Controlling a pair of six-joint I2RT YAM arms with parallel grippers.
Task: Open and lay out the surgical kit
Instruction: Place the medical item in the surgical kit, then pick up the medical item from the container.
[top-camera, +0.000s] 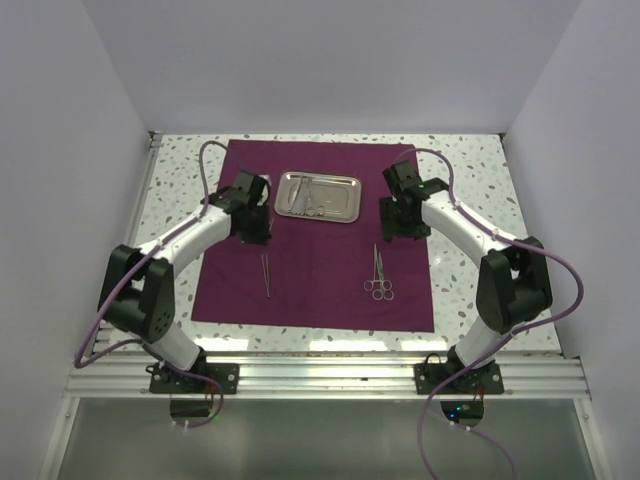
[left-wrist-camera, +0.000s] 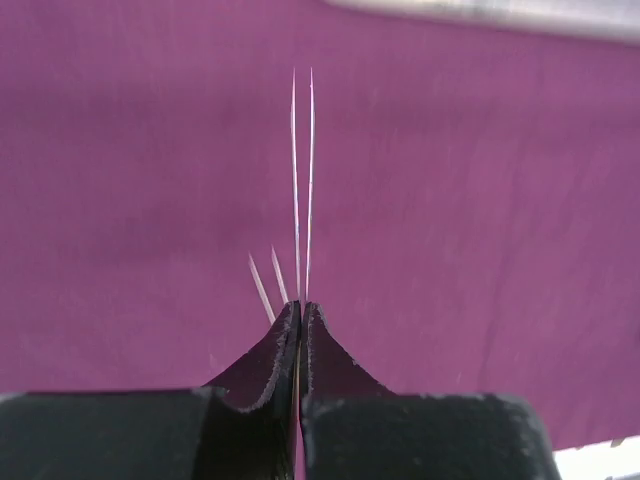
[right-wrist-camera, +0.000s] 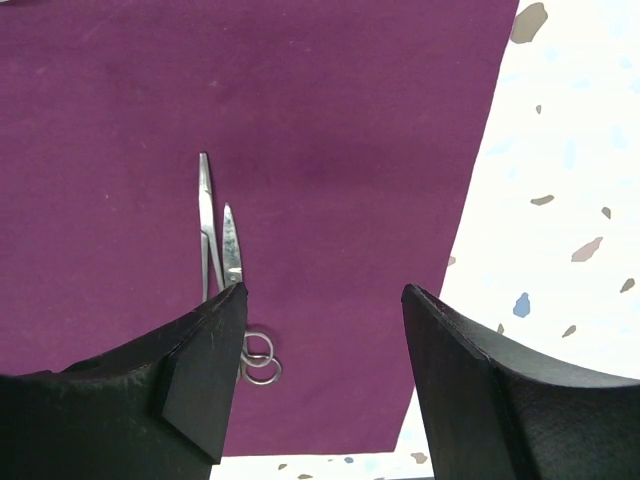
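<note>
my left pincer (left-wrist-camera: 300, 306) is clamped on the tweezers (left-wrist-camera: 302, 180) over the maroon cloth (left-wrist-camera: 480, 200). my right pincer (right-wrist-camera: 324, 292) gapes wide near the ring-handled instruments (right-wrist-camera: 215, 230). the steel tray (top-camera: 318, 196) sits on the cloth's far part. speckled white surface (top-camera: 470, 180), white walls (top-camera: 330, 60).

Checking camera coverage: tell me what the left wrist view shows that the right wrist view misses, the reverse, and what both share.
Left wrist only: thin tweezers pinched in the shut left gripper, and the edge of the steel tray. Right wrist only: scissors, the open right gripper. Both: the purple cloth, the speckled table.
</note>
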